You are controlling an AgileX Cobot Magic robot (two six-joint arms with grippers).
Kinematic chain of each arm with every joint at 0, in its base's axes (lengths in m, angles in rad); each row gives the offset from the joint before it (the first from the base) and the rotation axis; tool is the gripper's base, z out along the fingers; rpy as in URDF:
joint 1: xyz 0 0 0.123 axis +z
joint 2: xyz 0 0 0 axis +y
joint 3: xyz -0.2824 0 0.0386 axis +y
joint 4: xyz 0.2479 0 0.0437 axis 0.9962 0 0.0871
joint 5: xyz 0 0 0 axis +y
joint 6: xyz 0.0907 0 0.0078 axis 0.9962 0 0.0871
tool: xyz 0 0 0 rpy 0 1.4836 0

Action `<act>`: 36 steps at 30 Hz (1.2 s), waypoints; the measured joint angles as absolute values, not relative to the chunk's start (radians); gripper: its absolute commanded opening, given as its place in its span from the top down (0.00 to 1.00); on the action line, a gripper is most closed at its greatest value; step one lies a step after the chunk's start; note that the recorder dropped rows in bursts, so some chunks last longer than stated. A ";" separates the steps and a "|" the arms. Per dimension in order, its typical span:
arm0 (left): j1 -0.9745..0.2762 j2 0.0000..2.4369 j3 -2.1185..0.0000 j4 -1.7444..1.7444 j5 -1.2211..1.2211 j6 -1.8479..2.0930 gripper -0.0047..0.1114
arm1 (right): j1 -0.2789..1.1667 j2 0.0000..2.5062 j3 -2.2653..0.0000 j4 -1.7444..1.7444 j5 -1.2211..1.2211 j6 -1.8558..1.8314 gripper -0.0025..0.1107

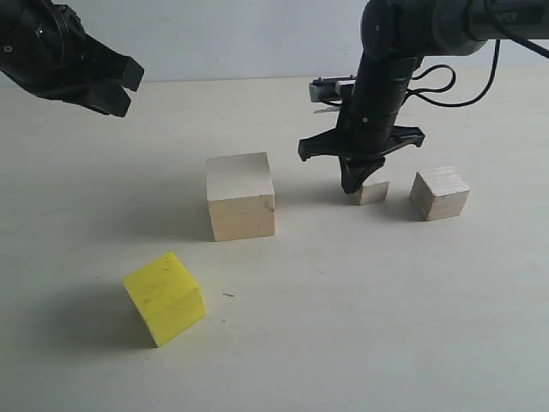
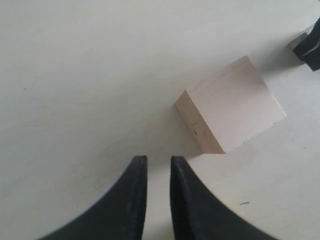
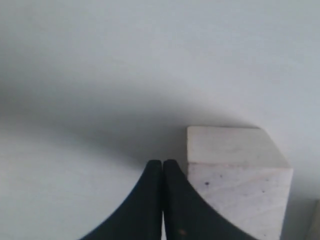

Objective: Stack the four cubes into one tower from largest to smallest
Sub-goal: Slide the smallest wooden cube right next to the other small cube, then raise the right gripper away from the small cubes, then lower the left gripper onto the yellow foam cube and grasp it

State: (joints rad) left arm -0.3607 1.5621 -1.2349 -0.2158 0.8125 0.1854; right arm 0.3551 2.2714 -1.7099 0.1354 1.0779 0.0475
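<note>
Right gripper: black fingers pressed together, clamping nothing, tips down at the pale tabletop, right against the side of the smallest pale bare-wood cube. Medium pale wood cube with visible grain sits just beyond that, apart. Large pale wood cube mid-table. Bright yellow cube alone, near front, skewed. Left gripper is raised at far left with a thin gap between its fingers, empty. Nothing stacked.
</note>
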 measured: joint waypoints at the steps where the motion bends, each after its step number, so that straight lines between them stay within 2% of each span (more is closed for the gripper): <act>1: -0.361 1.562 -1.235 -0.216 0.814 0.185 0.80 | 0.348 2.271 -1.710 0.135 1.078 0.041 0.98; 9: -0.361 1.562 -1.235 -0.216 0.814 0.185 0.80 | 0.329 2.211 -1.708 0.222 1.024 -0.055 0.98; 19: -0.361 1.562 -1.235 -0.216 0.833 0.183 0.80 | 0.331 2.014 -1.677 0.191 0.915 -0.083 0.98; 28: -0.361 1.562 -1.235 -0.280 0.835 0.172 0.80 | 0.331 1.692 -1.329 0.236 0.609 -0.087 0.98; 36: -0.361 1.562 -1.121 -0.369 0.830 0.194 0.80 | 0.331 1.517 -1.182 0.247 0.593 -0.087 0.98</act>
State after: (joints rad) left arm -0.3607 1.5621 -1.1214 -0.3693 0.8304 0.1941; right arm 0.3312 1.5167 -1.1818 0.2473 0.5927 -0.0867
